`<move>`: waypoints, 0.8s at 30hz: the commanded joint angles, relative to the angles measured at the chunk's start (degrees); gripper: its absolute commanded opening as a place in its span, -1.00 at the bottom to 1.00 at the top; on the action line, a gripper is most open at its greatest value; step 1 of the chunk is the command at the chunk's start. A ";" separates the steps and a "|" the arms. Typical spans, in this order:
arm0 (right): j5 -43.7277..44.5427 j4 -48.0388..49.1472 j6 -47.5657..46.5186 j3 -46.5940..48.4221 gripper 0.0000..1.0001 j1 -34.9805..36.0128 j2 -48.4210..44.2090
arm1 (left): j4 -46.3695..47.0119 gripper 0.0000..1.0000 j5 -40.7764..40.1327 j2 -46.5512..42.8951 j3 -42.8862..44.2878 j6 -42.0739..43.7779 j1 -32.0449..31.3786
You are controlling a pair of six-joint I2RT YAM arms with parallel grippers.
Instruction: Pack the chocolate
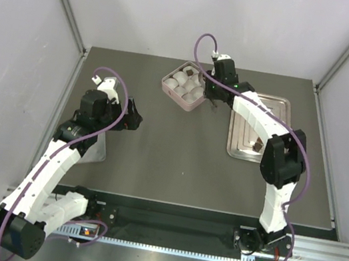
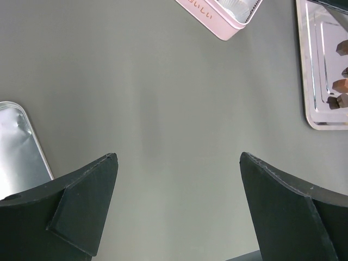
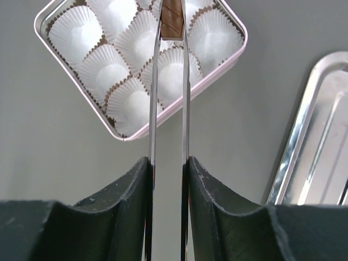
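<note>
While near pink box [image 3: 124, 138], R gripper [image 3: 168, 163] + tweezers [image 3: 153, 98] tight on 1 choc piece [image 3: 172, 22]; L gripper [image 2: 178, 163] wide, empty.

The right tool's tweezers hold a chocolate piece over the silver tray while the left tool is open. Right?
Wrong place. The right wrist view shows the tweezers in the right tool holding the chocolate piece over the pink box of paper cups, not the silver tray. The left tool is open.

White arm links [image 1: 53, 166], black joints [image 1: 284, 160], purple cables [image 1: 207, 35], black gripper fingers [image 2: 81, 212].
</note>
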 commanded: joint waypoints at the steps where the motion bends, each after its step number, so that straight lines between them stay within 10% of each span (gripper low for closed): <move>1: 0.40 6.52 -1.85 3.82 -0.36 0.30 1.43 | 2.65 0.98 -0.23 -0.26 -0.16 0.79 -0.28; 24: 5.41 7.85 -4.83 8.31 -0.25 0.39 9.52 | 2.39 0.97 -0.76 0.27 0.02 1.06 -0.20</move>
